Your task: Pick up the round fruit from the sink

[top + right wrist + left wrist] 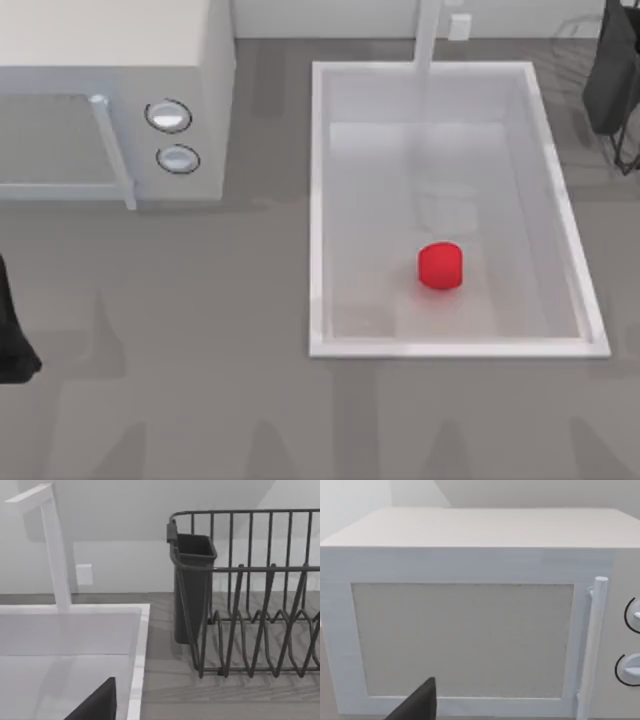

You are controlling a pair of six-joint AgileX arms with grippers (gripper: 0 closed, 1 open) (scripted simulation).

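The round fruit [439,266] is a small bright-red blob lying on the pale floor of the sink [318,200], toward the basin's front and slightly right of its middle. The sink is a large white rectangular basin with a thick rim, also seen in the right wrist view as the sink [142,630]. My left arm [12,335] is parked at the table's left edge, far from the fruit. A dark part of my left gripper [417,705] faces the microwave door. A dark part of my right gripper [97,702] shows at the bottom of the right wrist view.
A white microwave [120,80] with two silvery knobs [169,115] stands at the back left. The white faucet [428,40] rises behind the sink. A dark wire dish rack [260,605] with a cup holder [192,580] stands right of the sink, at the back.
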